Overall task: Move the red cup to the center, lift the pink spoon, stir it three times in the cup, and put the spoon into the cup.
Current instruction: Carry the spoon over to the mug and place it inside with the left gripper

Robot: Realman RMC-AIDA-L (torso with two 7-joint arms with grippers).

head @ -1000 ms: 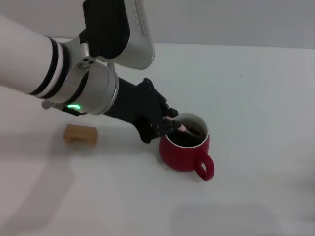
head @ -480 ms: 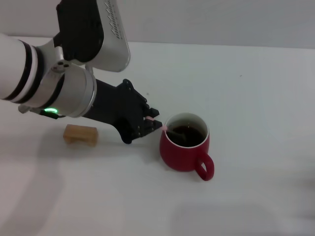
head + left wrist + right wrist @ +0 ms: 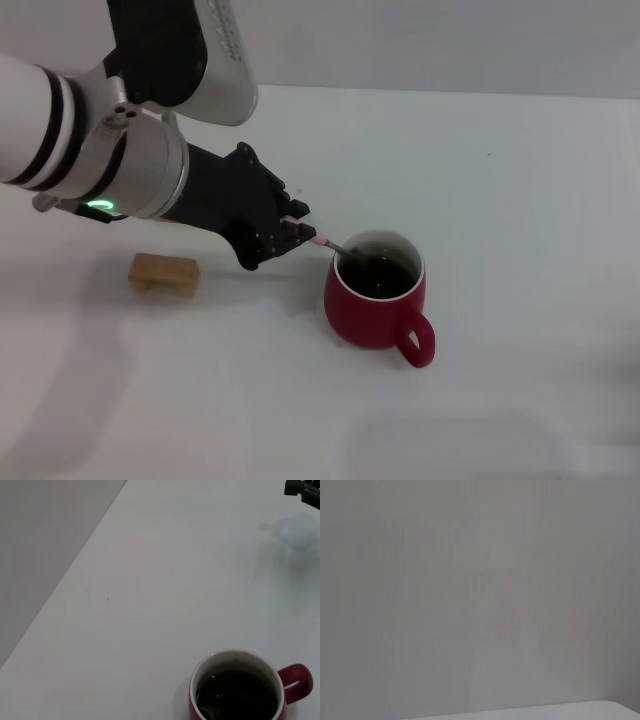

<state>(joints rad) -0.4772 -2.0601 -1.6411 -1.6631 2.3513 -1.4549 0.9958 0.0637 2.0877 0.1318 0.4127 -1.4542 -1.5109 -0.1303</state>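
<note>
Dark red mug is sitting on the white table, just past the tips of the left gripper, with its loop handle on the side facing away from the fingers. It's holding dark liquid, and the white inner wall is showing above it.

The left gripper's black fingers are pinching the pink end of the spoon, so they're clamped on it rather than loose. The spoon is running out from the fingertips at a slant, its grey metal neck crossing the near rim of the mug and its bowl going down into the liquid. In the left wrist view the mug is showing up low in the frame with something pale sitting just under the surface of the drink, though I can't tell for sure that it's the spoon bowl.

A small tan wooden block is lying on the table behind the fingers, well apart from the mug.

The right gripper is only showing its black tip in the top right corner of the left wrist view; its wrist camera is only catching a blank grey wall.
</note>
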